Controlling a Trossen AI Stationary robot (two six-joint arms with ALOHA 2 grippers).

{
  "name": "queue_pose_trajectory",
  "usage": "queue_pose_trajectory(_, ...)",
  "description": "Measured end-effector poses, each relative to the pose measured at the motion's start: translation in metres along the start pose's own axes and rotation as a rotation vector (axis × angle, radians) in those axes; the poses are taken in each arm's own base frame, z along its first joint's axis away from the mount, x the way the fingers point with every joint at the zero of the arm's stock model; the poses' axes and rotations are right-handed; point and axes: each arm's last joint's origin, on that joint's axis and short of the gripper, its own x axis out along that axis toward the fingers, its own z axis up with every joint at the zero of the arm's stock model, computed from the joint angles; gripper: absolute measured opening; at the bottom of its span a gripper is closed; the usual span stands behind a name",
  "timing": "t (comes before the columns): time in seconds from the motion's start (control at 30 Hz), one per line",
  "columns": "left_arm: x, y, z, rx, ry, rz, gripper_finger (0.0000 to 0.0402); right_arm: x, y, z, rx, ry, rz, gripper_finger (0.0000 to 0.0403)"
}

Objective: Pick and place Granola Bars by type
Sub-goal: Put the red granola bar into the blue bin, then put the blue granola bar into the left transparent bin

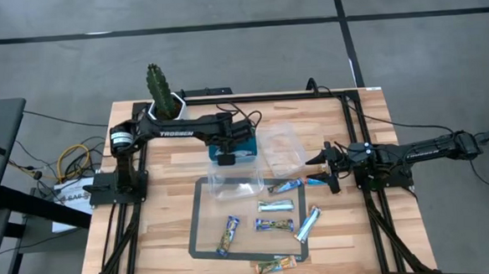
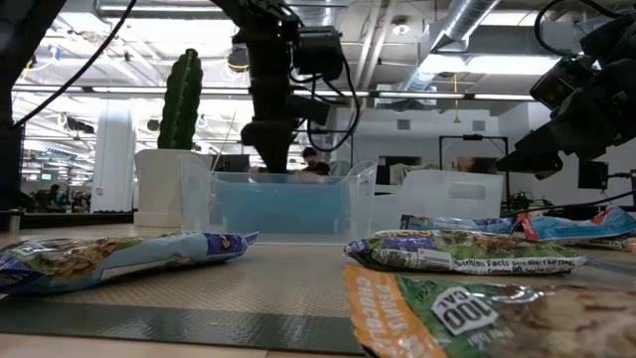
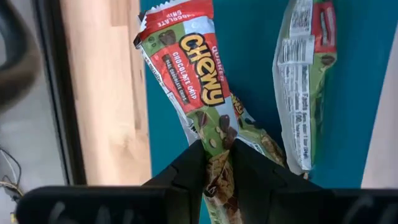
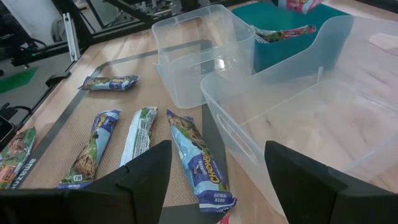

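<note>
I'm seeing the left gripper [image 3: 216, 163] clenching a half-hidden Chewy bar [image 3: 193, 78] over the teal tray [image 3: 360, 93]; the right gripper [image 4: 214, 180] is hanging released above the wooden table [image 1: 163, 191].

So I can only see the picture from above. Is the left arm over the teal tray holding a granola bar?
Observer: Yes. The left gripper pinches the end of a red-and-green shiny-wrapped chocolate chip granola bar, above the teal plastic tray.
Operator: Is anything lying in the tray?
Observer: Two more wrapped granola bars in the same colours lie in it, one printed label side up.
Operator: And the right arm?
Observer: The right gripper is open and empty, beside the clear plastic tub.
</note>
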Motion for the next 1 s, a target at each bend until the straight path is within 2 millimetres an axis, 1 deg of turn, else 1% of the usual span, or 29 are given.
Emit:
queue_pose_trajectory(0.4, 0.001, 0.000, 0.001, -0.018, -0.010, -0.001, 0.0074, 0.000, 0.000, 0.000, 0.000, 0.000, 0.000, 0.0249)
queue_pose_trajectory(0.47, 0.001, 0.000, 0.001, -0.030, -0.010, -0.001, 0.0085, 0.000, 0.000, 0.000, 0.000, 0.000, 0.000, 0.0249)
queue_pose_trajectory(0.67, 0.001, 0.000, 0.000, -0.046, -0.010, 0.000, 0.0139, 0.000, 0.000, 0.000, 0.000, 0.000, 0.000, 0.0249)
queue_pose_trajectory(0.77, 0.001, -0.001, 0.001, -0.041, -0.011, 0.000, 0.0157, 0.000, 0.000, 0.000, 0.000, 0.000, 0.000, 0.0249)
queue_pose_trajectory(0.87, -0.006, -0.003, 0.001, -0.035, -0.027, 0.002, 0.0164, 0.000, 0.000, 0.000, 0.000, 0.000, 0.000, 0.0249)
queue_pose_trajectory(1.0, -0.026, -0.003, -0.002, -0.033, -0.076, -0.004, 0.0164, 0.000, 0.000, 0.000, 0.000, 0.000, 0.000, 0.0249)
